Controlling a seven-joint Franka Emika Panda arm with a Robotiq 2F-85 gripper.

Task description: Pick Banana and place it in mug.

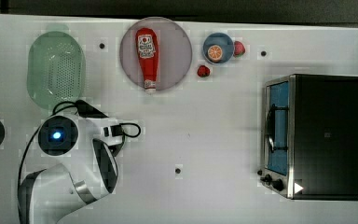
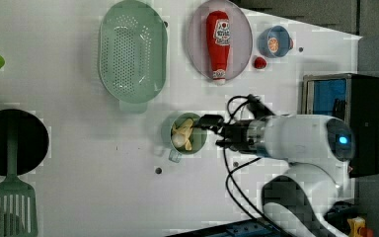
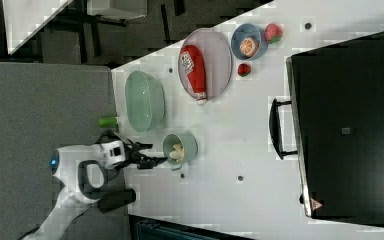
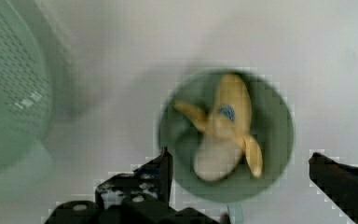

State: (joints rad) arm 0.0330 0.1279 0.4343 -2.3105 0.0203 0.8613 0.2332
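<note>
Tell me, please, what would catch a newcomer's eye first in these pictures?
Probably the red ketchup bottle lying on the round plate at the top view's upper middle. Next comes the yellow banana sitting inside the green mug, with the open tool just above it, and the dark toaster oven at the top view's right.

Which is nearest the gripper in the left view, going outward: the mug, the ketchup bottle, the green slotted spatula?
From the open gripper:
1. The mug, right beside the fingertips, banana inside.
2. The ketchup bottle, on the plate toward the left view's top.
3. The green slotted spatula, far off at the left view's bottom left.
</note>
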